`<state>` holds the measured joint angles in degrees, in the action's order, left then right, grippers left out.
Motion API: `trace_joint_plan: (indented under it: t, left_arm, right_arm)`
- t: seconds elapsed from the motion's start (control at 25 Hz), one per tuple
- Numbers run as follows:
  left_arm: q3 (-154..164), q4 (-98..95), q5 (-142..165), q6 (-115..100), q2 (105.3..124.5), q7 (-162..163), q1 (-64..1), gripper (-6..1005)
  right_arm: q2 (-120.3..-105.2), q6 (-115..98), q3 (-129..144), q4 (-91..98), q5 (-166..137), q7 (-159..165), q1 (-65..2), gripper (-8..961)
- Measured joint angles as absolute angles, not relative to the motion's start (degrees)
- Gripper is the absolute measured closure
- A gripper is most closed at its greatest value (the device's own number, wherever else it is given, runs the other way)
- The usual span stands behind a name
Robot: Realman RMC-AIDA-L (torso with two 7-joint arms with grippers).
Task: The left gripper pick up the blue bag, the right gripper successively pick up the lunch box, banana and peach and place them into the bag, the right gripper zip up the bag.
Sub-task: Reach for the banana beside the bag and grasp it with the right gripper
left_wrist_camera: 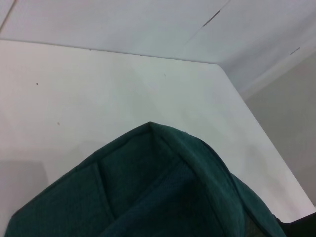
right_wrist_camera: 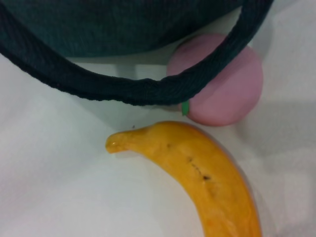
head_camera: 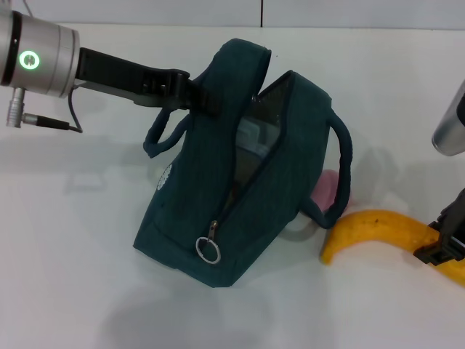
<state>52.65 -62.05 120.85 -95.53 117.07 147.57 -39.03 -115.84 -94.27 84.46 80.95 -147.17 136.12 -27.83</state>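
Left gripper (head_camera: 190, 93) clamped on blue bag (head_camera: 240, 182) top edge, mouth open. Right gripper (head_camera: 443, 243) at banana (head_camera: 378, 229), finger state unclear. Peach (right_wrist_camera: 222, 84) beyond banana, under bag handle. Risk: lifted banana snags handle, tugging bag loose.

The unzipped blue bag (head_camera: 240, 196) stands tilted; banana (head_camera: 378, 229) and pink peach (head_camera: 325, 190) lie beside it.

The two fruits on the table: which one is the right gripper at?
The banana; the right gripper is at its far end. The pink peach sits apart, behind the blue bag's handle.
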Motion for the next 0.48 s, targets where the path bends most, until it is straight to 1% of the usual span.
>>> trace_joint_plan:
  t: [0.16,0.48]
  left_arm:
    - [52.6,-62.0,120.8,-95.5,117.07,147.6,-39.1,943]
    - [52.6,-62.0,120.7,-95.5,117.07,147.6,-39.3,943]
  right_arm:
    - [-115.84,-94.2,84.8,80.5,-147.4,136.6,-28.0,512]
    - [-115.58,-94.3,84.6,78.9,-148.2,136.9,-28.4,529]
